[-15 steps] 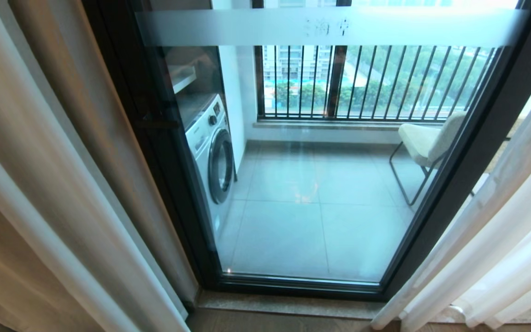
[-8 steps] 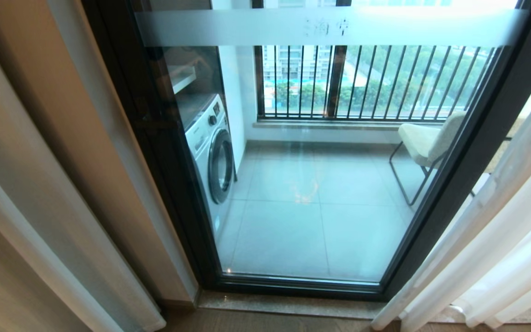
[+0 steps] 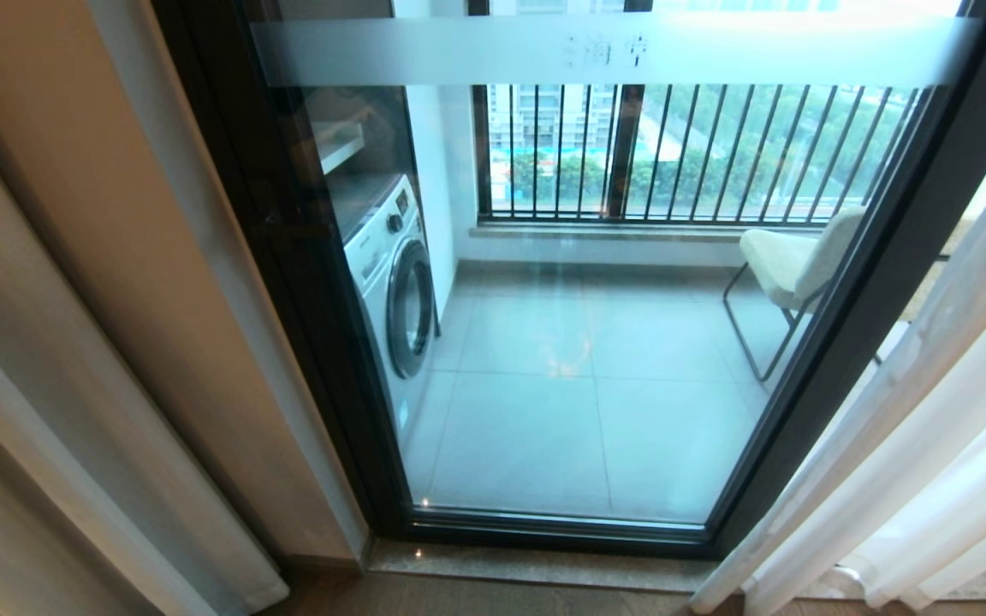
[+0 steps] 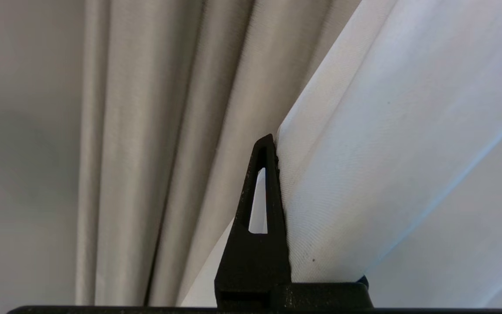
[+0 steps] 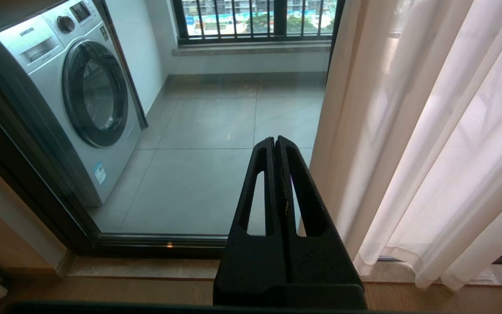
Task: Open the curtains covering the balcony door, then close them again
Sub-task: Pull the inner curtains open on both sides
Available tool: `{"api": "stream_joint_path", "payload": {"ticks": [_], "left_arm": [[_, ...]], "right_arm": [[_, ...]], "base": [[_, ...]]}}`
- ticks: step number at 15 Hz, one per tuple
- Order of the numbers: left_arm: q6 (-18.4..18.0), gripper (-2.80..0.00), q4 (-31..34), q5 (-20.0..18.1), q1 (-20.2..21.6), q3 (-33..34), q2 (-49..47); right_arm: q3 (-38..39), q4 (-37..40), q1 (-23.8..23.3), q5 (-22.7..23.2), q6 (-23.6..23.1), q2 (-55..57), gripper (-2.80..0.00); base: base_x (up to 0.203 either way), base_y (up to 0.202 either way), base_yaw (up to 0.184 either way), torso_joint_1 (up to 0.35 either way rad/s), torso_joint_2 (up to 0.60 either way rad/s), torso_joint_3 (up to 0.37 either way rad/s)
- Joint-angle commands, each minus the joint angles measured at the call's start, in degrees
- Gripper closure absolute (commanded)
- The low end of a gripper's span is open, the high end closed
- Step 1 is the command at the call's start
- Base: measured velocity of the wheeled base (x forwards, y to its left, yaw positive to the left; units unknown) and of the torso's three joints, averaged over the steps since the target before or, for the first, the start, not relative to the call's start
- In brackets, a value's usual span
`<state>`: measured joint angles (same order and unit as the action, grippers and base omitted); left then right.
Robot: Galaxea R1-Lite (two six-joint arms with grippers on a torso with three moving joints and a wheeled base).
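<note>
While the head view is watched, the left curtains (image 3: 74, 445) are drawn further aside, baring the balcony door (image 3: 579, 342). Left wrist: the left gripper (image 4: 273, 144) is clamped on sheer fabric. Right wrist: the right gripper (image 5: 274, 141) is parked, pressed together.

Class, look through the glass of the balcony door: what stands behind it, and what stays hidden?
Behind the balcony door: a washing machine, a chair, a railing. The curtains cover whatever lies further right.

A: Floor, balcony side? 
B: Grey tiled floor (image 3: 544, 411). Washing machine (image 3: 390, 274) stands far left; chair (image 3: 788, 265) far right.
A: Near side?
B: Stone sill (image 3: 527, 565), then wood floor (image 3: 459, 599).
</note>
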<state>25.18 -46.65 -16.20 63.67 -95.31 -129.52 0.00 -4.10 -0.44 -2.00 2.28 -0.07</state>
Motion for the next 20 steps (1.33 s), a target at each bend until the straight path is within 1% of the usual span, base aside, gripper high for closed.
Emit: {"api": "stream_joint_path", "payload": {"ticks": [1,3,6,10,11,13,15,17,20], "left_arm": [[0.1,0.0,-0.4,-0.1,-0.9,1.4,2.6],[0.3,0.0,-0.3,-0.1,-2.7,2.5,5.4],[0.5,0.0,-0.1,0.3,-7.1,4.9,10.5],[0.3,0.0,-0.4,0.7,-16.3,11.5,18.5],[0.3,0.0,-0.5,1.1,-18.7,12.1,19.3],[0.1,0.0,-0.6,3.3,-22.5,12.5,19.9],[-0.1,0.0,-0.9,4.9,-25.2,12.5,19.9],[-0.1,0.0,-1.4,4.6,-26.2,12.2,19.5],[-0.2,0.0,-1.4,5.1,-29.5,12.5,19.2]], "right_arm": [[0.0,0.0,0.0,0.0,0.0,0.1,0.0],[0.0,0.0,0.0,0.0,0.0,0.1,0.0],[0.0,0.0,0.0,0.0,0.0,0.1,0.0],[0.0,0.0,0.0,0.0,0.0,0.1,0.0],[0.0,0.0,0.0,0.0,0.0,0.1,0.0],[0.0,0.0,0.0,0.0,0.0,0.1,0.0],[0.0,0.0,0.0,0.0,0.0,0.1,0.0],[0.0,0.0,0.0,0.0,0.0,0.1,0.0],[0.0,0.0,0.0,0.0,0.0,0.1,0.0]], "base": [[0.0,0.0,0.0,0.0,0.0,0.0],[0.0,0.0,0.0,0.0,0.0,0.0],[0.0,0.0,0.0,0.0,0.0,0.0],[0.0,0.0,0.0,0.0,0.0,0.0],[0.0,0.0,0.0,0.0,0.0,0.0],[0.0,0.0,0.0,0.0,0.0,0.0],[0.0,0.0,0.0,0.0,0.0,0.0],[0.0,0.0,0.0,0.0,0.0,0.0],[0.0,0.0,0.0,0.0,0.0,0.0]]}}
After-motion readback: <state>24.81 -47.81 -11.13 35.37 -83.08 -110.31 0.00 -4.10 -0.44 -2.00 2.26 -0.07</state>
